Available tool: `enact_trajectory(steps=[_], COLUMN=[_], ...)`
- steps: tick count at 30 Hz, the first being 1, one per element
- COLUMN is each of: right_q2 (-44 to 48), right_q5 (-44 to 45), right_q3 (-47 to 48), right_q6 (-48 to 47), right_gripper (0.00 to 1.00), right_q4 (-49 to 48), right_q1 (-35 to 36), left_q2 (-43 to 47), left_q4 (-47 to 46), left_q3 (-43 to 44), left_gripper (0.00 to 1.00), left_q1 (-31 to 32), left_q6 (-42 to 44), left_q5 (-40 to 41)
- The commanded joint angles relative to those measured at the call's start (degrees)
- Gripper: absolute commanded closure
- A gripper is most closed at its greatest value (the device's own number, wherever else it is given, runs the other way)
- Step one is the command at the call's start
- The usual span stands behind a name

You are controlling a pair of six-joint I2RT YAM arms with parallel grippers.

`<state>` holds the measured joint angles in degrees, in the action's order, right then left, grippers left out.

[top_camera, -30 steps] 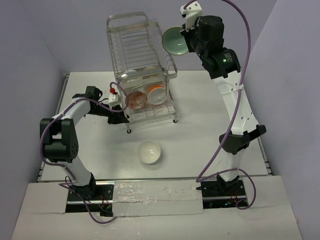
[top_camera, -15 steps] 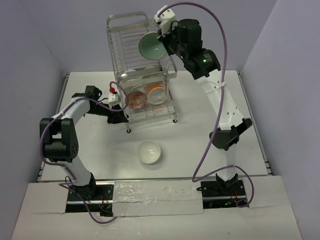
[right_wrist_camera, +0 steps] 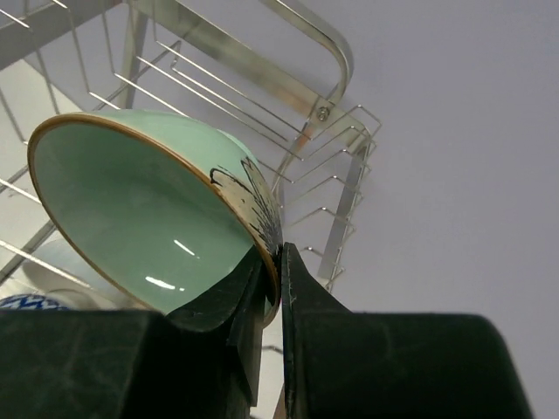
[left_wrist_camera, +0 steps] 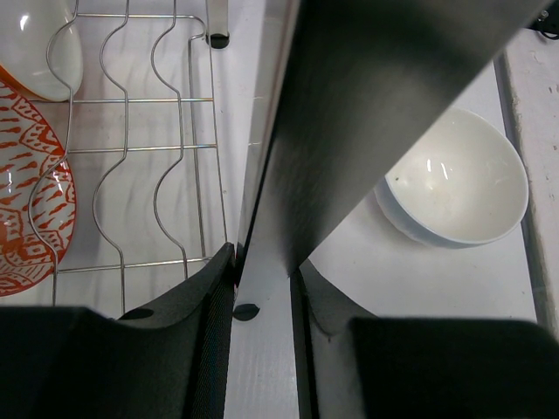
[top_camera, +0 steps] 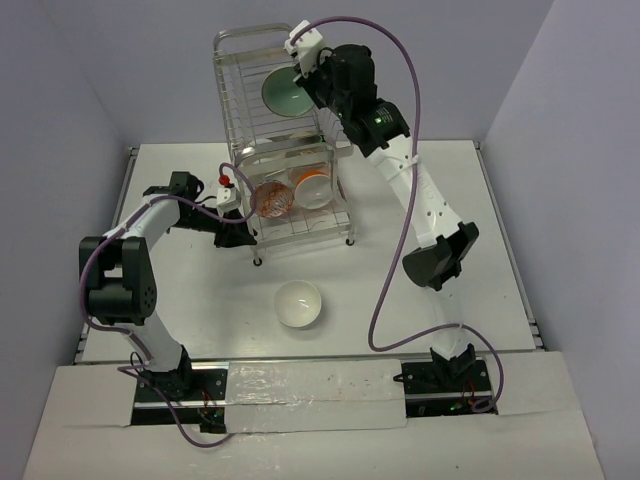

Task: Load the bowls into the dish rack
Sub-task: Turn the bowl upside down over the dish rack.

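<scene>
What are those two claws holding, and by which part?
The right gripper pinches the mint green bowl by its rim. The left gripper clamps a corner post of the dish rack, low down.

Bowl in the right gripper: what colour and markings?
The bowl is pale mint green, brown-rimmed, dark flower drawn outside; clearest in the right wrist view.

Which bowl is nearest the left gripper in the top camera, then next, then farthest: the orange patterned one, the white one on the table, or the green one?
From the left gripper:
1. Orange patterned bowl, right beside it, in the rack's lower tier.
2. White bowl, alone on the table, in front of the rack.
3. Green bowl, high at the rack's top.
</scene>
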<state>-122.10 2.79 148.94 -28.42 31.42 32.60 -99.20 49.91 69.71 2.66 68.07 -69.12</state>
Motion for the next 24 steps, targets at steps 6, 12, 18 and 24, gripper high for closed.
enact_trajectory(steps=[6,12,18,24], right_q2=[-3.93,-6.56,-7.89,-4.90], right_q5=[2.40,2.58,0.91,-3.65], right_q3=[3.37,3.19,2.58,-0.23], right_q6=[-4.62,-7.78,-9.11,-9.19], right_gripper=[1.00,1.00,1.00,1.00], right_q4=[-14.71,-20.52,-20.62,-13.94], right_q1=[0.18,0.27,0.36,0.71], left_q2=[2.69,2.96,2.78,2.43], left_q4=[6.87,6.34,5.99,5.99], left_q3=[-0.90,-1.16,-1.51,-1.42], left_gripper=[0.91,0.91,0.91,0.91], left_q1=[-0.11,-0.11,-0.11,-0.19], left_q6=[-5.41,-5.50,-5.41,-4.79], left_q5=[8.83,9.09,9.71,9.53])
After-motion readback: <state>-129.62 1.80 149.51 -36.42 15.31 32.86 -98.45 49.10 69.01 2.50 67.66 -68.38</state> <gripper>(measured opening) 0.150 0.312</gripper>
